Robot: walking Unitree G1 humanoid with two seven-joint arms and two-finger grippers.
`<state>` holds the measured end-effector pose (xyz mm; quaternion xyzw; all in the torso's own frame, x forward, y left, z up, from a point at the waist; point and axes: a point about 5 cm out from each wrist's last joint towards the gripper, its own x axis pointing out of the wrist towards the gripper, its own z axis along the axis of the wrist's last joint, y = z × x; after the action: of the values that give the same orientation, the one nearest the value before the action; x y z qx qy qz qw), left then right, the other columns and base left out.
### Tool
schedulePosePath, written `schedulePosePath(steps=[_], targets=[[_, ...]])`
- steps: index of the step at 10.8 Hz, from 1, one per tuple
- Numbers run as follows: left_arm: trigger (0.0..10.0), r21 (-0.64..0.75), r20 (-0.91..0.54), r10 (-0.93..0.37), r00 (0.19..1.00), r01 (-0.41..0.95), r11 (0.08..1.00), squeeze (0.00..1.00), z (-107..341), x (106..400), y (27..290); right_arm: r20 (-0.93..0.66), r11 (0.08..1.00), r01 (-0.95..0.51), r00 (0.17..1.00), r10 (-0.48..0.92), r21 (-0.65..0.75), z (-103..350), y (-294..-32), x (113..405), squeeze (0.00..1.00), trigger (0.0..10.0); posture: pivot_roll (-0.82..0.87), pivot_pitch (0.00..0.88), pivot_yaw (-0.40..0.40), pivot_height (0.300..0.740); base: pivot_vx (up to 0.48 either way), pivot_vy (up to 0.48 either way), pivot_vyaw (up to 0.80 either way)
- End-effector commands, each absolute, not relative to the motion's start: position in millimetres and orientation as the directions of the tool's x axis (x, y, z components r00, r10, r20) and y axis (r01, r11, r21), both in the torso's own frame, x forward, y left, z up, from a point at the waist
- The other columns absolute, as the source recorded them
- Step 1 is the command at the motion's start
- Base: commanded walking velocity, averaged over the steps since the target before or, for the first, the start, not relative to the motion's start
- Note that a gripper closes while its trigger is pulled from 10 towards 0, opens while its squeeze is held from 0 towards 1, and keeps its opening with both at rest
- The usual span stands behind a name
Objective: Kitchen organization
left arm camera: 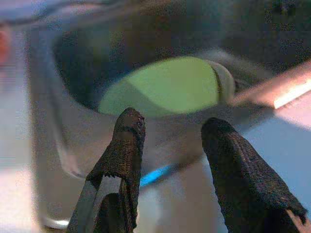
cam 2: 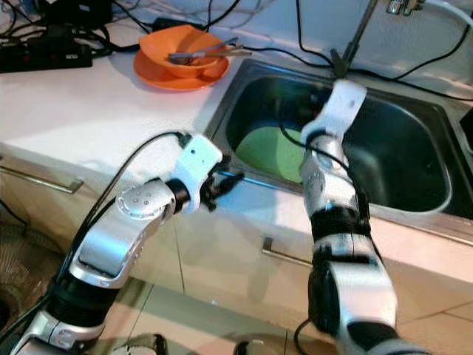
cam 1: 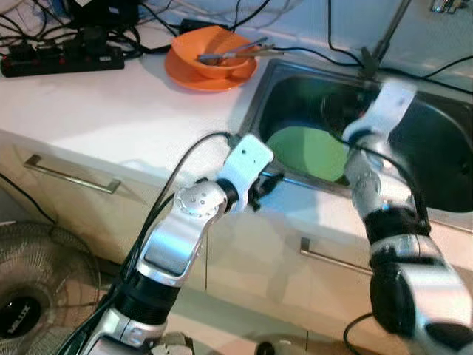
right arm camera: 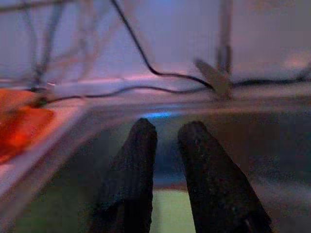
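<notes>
Green plate [cam 1: 310, 151] lies flat in sink [cam 2: 414, 159]. Right gripper [right arm camera: 167, 141] held level above the sink, nearly closed, empty. Left gripper [left arm camera: 170, 141] at 7 o'clock rim — parted, empty. Orange bowl [cam 1: 214, 55] on tabletop [cam 1: 111, 111], 10 o'clock. Likely reaching for plate — needs an edge grip.

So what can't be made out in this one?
- Green plate in the sink: its right part is hidden by the right arm in both eye views.
- Right gripper: the arm's white wrist covers the fingers in the eye views.
- Utensils in the orange bowl: too small and blurred to tell the kind.
- Tap: cut off by the top edge.
</notes>
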<state>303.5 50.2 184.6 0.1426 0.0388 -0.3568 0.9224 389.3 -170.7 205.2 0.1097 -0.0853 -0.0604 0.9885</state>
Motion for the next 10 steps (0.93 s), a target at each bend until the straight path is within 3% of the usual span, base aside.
schedulePosePath(steps=[1, 3, 5, 7, 10], targets=[[10.0, 0.254, -0.105, -0.613, 0.783, 0.617, 0.745, 0.00, 191.2, 308.4, 53.7, 0.248, 0.980, 0.046, 0.964, -0.094, 0.195, 214.9, -166.3, 382.5, 0.00, 10.0, 0.07, 0.084, -0.102, 0.740, 0.000, 0.000, 0.00], [10.0, 0.293, 0.086, -0.435, 0.896, 0.395, 0.871, 0.00, 206.6, 324.0, 78.4, 0.406, 0.986, -0.082, 0.914, 0.016, 0.145, 221.6, -149.3, 347.2, 0.00, 10.0, 0.05, 0.084, -0.099, 0.740, 0.000, 0.000, 0.00], [10.0, 0.280, 0.186, -0.313, 0.931, 0.255, 0.925, 0.00, 207.9, 326.4, 97.0, 0.384, 0.993, -0.084, 0.922, 0.048, 0.078, 193.2, -142.1, 321.1, 0.00, 10.0, 0.04, 0.080, -0.091, 0.740, 0.000, 0.000, 0.00], [10.0, 0.251, 0.200, -0.224, 0.954, 0.171, 0.953, 0.00, 199.8, 330.4, 109.8, 0.326, 0.993, -0.062, 0.945, 0.025, 0.102, 177.2, -135.7, 309.4, 0.00, 10.0, 0.03, 0.076, -0.087, 0.740, 0.000, 0.000, 0.00], [10.0, 0.200, 0.228, -0.193, 0.954, 0.148, 0.969, 0.00, 198.8, 331.3, 114.8, 0.304, 0.991, -0.090, 0.951, 0.056, 0.098, 177.0, -125.3, 312.8, 0.00, 10.0, 0.04, 0.059, -0.088, 0.740, 0.000, 0.000, 0.00]])
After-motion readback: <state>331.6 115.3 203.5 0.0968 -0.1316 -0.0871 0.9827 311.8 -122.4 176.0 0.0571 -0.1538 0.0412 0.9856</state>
